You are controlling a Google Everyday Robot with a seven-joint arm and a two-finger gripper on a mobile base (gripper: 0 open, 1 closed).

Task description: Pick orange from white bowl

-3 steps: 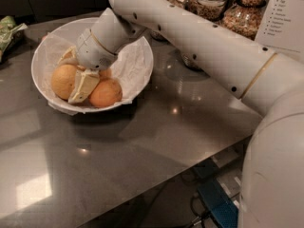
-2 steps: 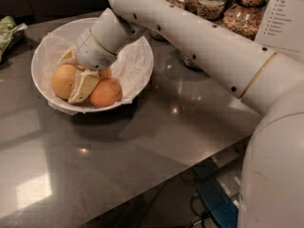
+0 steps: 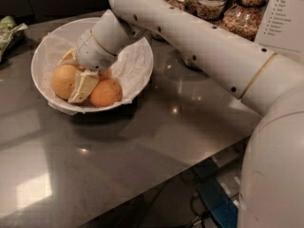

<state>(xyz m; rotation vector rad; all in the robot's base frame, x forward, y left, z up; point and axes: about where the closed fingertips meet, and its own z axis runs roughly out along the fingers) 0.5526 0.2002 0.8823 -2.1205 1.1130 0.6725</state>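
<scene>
Nothing visible has shifted over the last second: the white robot arm [image 3: 190, 42] stays reaching down from the upper right into the wide, shallow white bowl lined with crinkled white paper [image 3: 33, 65]. The gripper [image 3: 71, 79] sits low in the bowl's left half, and its cream-coloured fingers [image 3: 84, 84] are pinching the large dull-yellowish orange [image 3: 61, 82]. One finger lies against the fruit's right side, and the other shows just behind its upper edge. That orange rests on the paper in the bowl. A deeper reddish-orange fruit [image 3: 105, 93] lies just beside the front finger, touching it, and a smaller orange [image 3: 105, 73] peeks out behind, under the wrist. The bowl stands on the dark grey glossy tabletop [image 3: 142, 151], toward its far left. Glass jars of grain [image 3: 211, 1] stand close together along the far edge.
</scene>
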